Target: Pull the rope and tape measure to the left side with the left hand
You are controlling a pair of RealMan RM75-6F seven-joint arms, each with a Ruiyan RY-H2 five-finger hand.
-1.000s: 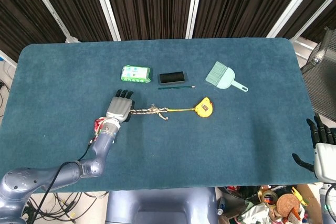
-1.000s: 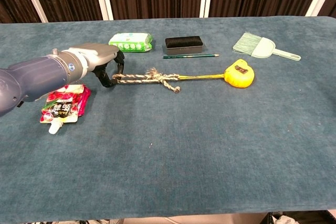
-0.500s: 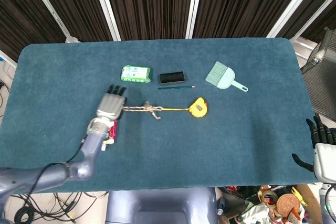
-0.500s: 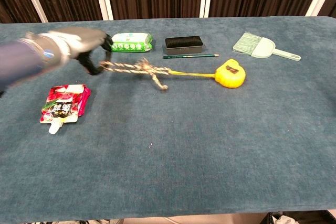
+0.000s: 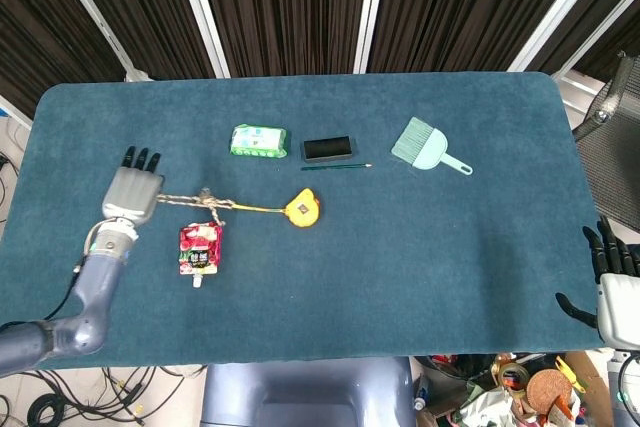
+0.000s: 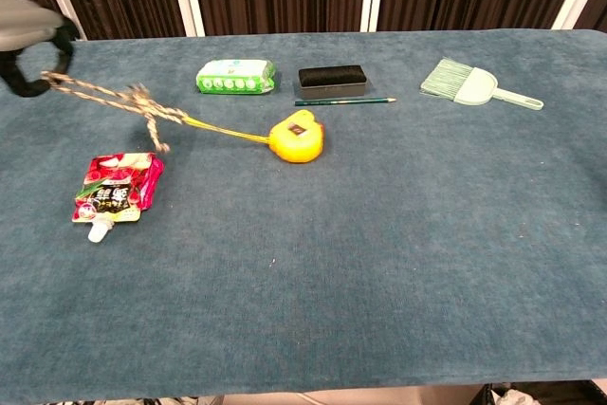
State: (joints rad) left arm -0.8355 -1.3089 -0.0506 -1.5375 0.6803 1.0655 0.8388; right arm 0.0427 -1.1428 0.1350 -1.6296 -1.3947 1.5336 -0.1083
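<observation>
My left hand (image 5: 131, 195) is at the table's left side and grips the end of a braided rope (image 5: 190, 201); in the chest view the left hand (image 6: 28, 40) shows at the upper left edge, raised above the cloth. The rope (image 6: 114, 100) runs taut and slanting down to its knot, then a yellow tape blade leads to the yellow tape measure (image 5: 303, 209), which lies on the cloth left of the table's middle (image 6: 296, 137). My right hand (image 5: 612, 272) hangs off the table's right front corner with fingers apart, holding nothing.
A red snack pouch (image 5: 198, 248) lies just below the rope. Behind are a green wipes pack (image 5: 258, 140), a black box (image 5: 328, 148) with a pencil (image 5: 336, 166) in front, and a teal dustpan brush (image 5: 428, 145).
My left hand has moved left with the rope, dragging the tape measure leftward across the cloth. The pouch, once under the arm, now lies uncovered. The right hand has not moved.
</observation>
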